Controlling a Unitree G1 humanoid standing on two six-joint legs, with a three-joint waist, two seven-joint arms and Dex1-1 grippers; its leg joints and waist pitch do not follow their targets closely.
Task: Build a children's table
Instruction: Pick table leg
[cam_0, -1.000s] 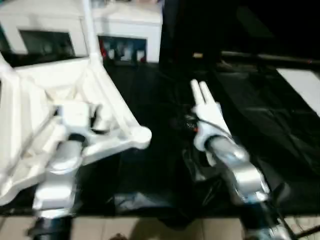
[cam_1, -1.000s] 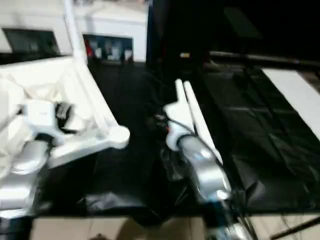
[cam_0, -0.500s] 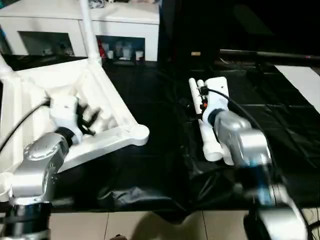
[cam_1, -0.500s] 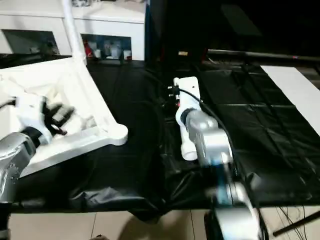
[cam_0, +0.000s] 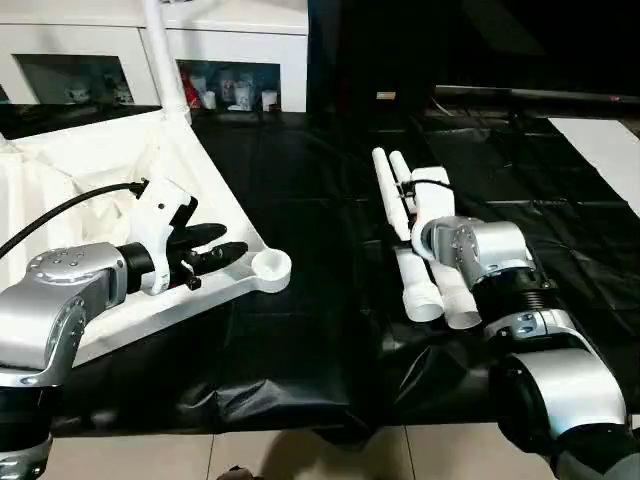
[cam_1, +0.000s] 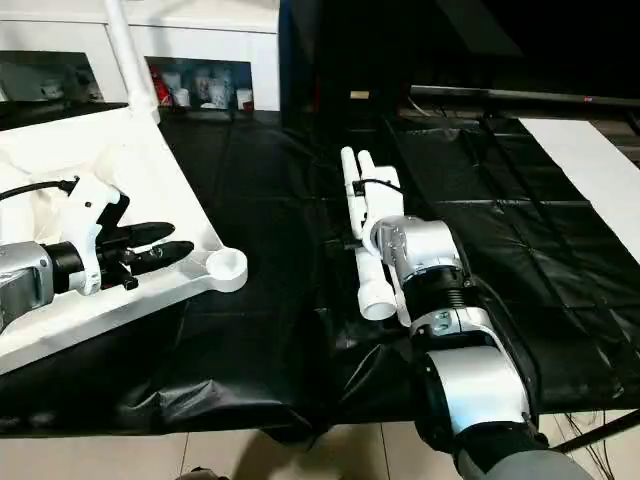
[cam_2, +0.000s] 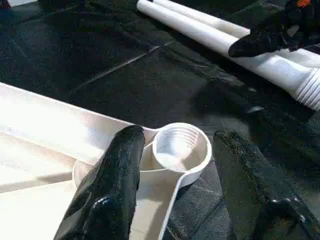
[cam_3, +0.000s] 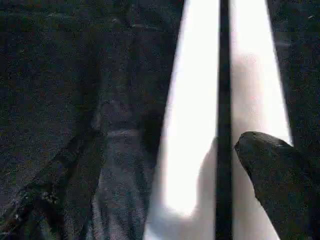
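The children's table's white plastic rectangular tabletop (cam_0: 90, 170) lies upside down on the left part of my black-covered surface (cam_0: 300, 200), ribbed underside up. One long white tapered tube leg (cam_0: 160, 50) stands upright in the socket at the corner toward the surface's far edge. The round corner socket (cam_0: 268, 266) nearest the middle of the surface is bare, its threaded bore showing in my left wrist view.

My left end effector (cam_0: 215, 250) hovers level over the tabletop's rim, its two black fingers (cam_2: 107, 195) partly apart, pointing at that bare socket and holding nothing. In the wrist view one finger lies above the rim and the other beyond it, over the black cover.

Two more white tapered tube legs (cam_0: 400, 215) lie side by side, a narrow gap between them, near the middle of the surface, their wide threaded ends toward the near edge. My right end effector (cam_3: 165, 165) hangs just above this pair, fingers spread wide, gripping nothing.

A white glass-door cabinet (cam_0: 230, 60) stands behind the surface's far left corner.
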